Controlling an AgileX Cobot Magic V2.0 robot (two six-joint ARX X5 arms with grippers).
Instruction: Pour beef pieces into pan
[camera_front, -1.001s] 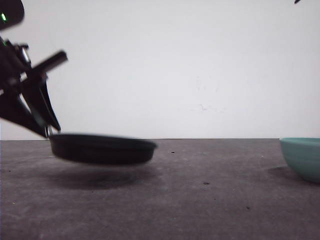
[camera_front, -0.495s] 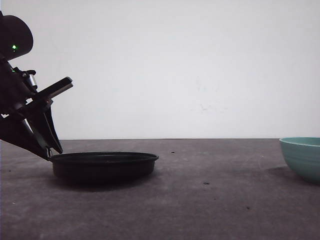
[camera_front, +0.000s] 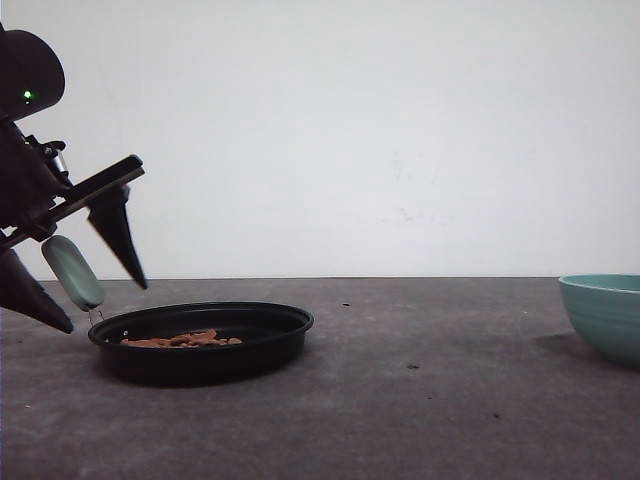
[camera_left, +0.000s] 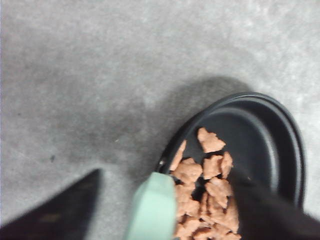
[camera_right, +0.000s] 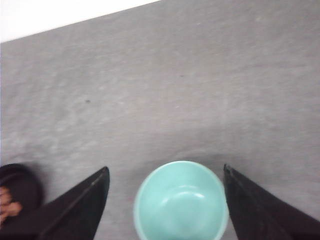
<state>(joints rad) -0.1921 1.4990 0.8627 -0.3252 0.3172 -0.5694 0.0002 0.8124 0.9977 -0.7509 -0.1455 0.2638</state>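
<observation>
The grey counter carried the black pan at the left and a teal bowl at the far right, well apart. The left gripper hung over the pan's mint handle, its fingers spread either side of it and not clamping. The right gripper was spread open above the bowl. The beef pieces lay heaped in the pan near the handle.
</observation>
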